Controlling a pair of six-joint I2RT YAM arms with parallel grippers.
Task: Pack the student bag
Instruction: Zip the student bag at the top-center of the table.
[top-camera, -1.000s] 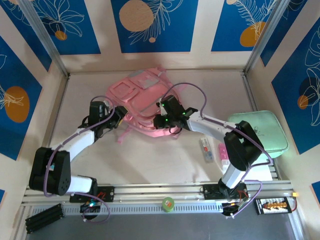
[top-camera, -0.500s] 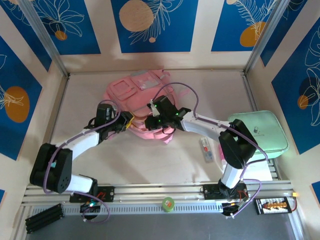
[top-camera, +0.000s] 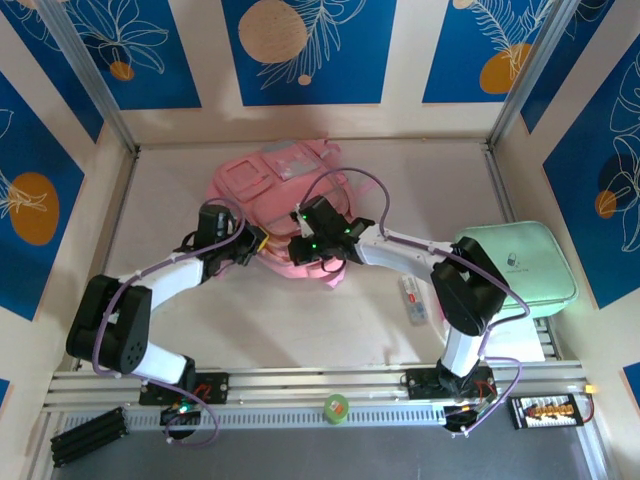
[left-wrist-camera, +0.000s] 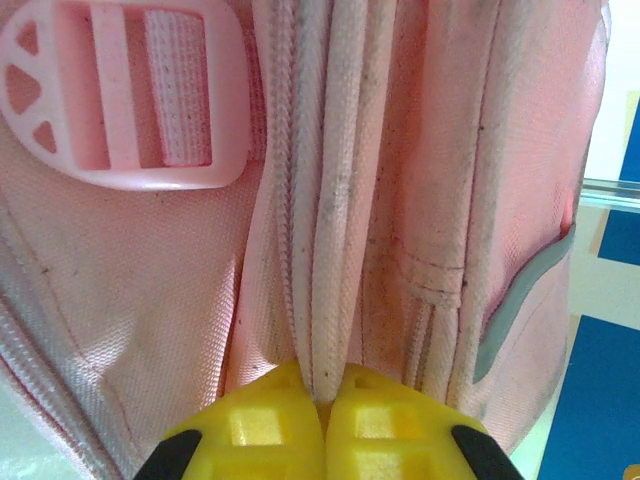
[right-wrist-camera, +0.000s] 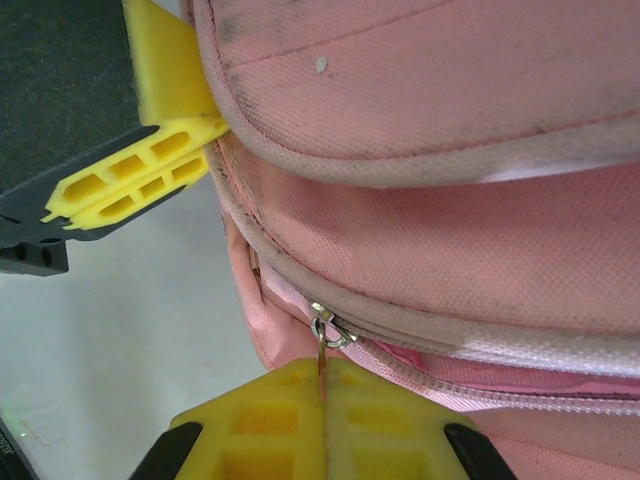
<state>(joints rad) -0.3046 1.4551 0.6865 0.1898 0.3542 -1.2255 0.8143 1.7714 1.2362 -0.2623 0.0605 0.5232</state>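
**Position of the workpiece.** The large soft pink fabric student bag (top-camera: 262, 185) lies flat on the pale bench (top-camera: 300, 315), at 12 o'clock from the bench centre in the top view. The flat mint-green rectangular case (top-camera: 515, 265) lies well apart at 3 o'clock, on the right edge of the bench.

**Left hand.** The left hand (left-wrist-camera: 320, 398) is fully closed. Its yellow fingers pinch a piped seam (left-wrist-camera: 322, 200) of the bag's edge. The seam runs straight away from the fingertips toward 12 o'clock in the left wrist view. A pale pink plastic strap buckle (left-wrist-camera: 120, 95) lies at 10 o'clock from the grip.

**Right hand.** The right hand (right-wrist-camera: 322, 388) is fully closed on the small metal zip pull (right-wrist-camera: 327, 335), which stands just above the fingertips.

**Governing relation.**
- Both hands meet the bag at its 6 o'clock edge, with the bag body toward 12 o'clock from them.
- The left hand sits just beside the right hand, at 9 o'clock from it in the top view.
- In the right wrist view the zip track (right-wrist-camera: 480, 398) leaves the pull toward 4 o'clock. This is its long axis.

**Assessment.** The right hand is the one on the zip. Travel along the track would probably need the left hand's grip as the anchor, or the soft fabric may bunch.
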